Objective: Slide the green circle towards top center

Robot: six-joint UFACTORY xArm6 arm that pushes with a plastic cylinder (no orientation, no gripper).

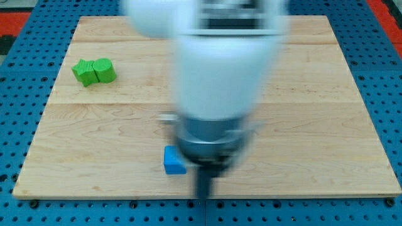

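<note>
Two green blocks sit touching at the view's upper left of the wooden board (314,94): a star-like green block (83,71) on the left and the rounder green circle (105,70) on the right. My tip (203,196) is at the view's bottom centre, near the board's lower edge, far from the green blocks. A blue block (173,161) lies just left of and slightly above my tip, partly hidden by the arm.
The blurred white and grey arm body (213,81) covers the middle of the board from the top down. A blue pegboard surface (19,125) surrounds the board, with red patches at the top corners.
</note>
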